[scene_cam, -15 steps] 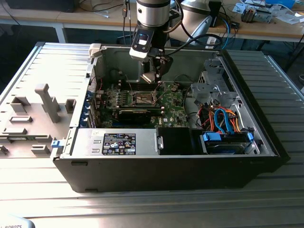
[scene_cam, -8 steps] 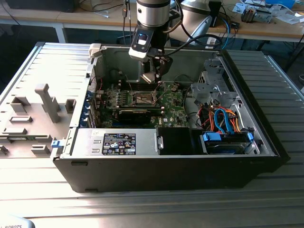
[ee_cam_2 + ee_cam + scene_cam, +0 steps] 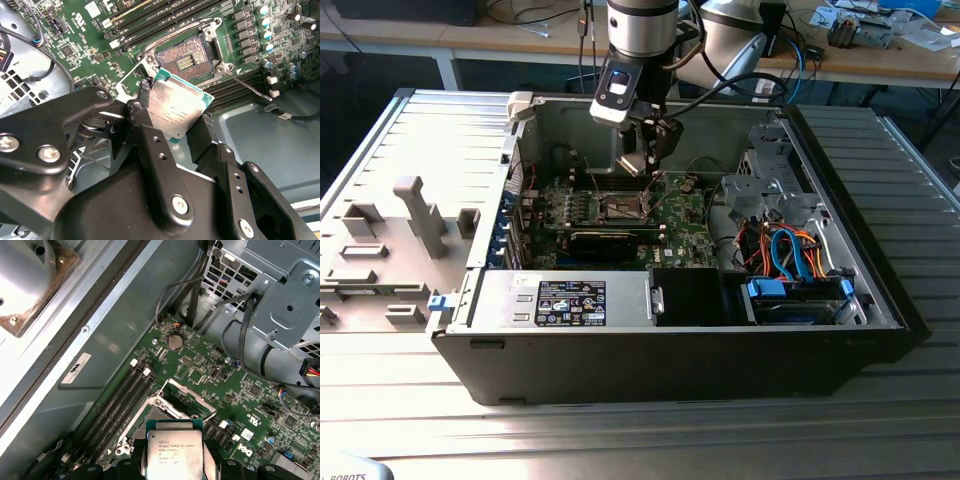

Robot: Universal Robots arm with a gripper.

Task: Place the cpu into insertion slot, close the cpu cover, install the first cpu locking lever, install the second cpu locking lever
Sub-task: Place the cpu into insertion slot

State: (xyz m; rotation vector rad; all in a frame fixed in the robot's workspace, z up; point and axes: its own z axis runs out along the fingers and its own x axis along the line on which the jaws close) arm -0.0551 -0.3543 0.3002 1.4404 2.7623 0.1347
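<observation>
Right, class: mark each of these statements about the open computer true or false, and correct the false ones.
1. The fingers grip the chip. True.
2. The chip already sits in the socket. False: the socket is empty, and the chip is held clear of it.
3. The case is open, so its inside can be seen. True.
4. The green board lies on the table outside the case. False: it is inside the case.
</observation>
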